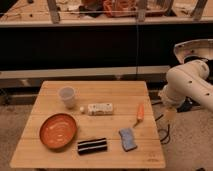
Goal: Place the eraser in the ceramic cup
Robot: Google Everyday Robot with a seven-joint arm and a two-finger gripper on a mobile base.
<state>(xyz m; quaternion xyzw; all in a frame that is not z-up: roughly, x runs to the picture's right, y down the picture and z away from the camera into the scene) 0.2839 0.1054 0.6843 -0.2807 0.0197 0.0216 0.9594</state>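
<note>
The eraser (92, 145), a flat black block with two white stripes, lies near the table's front edge, just right of the bowl. At the back left of the table the ceramic cup (67, 96) stands upright, small and whitish. My white arm (187, 82) reaches in from the right, beyond the table's right edge. Its gripper (169, 114) hangs low beside that edge, well away from both the eraser and the cup, and holds nothing that I can see.
A wide orange-red bowl (58, 130) sits front left on the wooden table (55, 159). A white bottle with a white cap lies on its side mid-table. An orange stick-shaped object (140, 112) and a blue-grey pad (128, 138) lie to the right.
</note>
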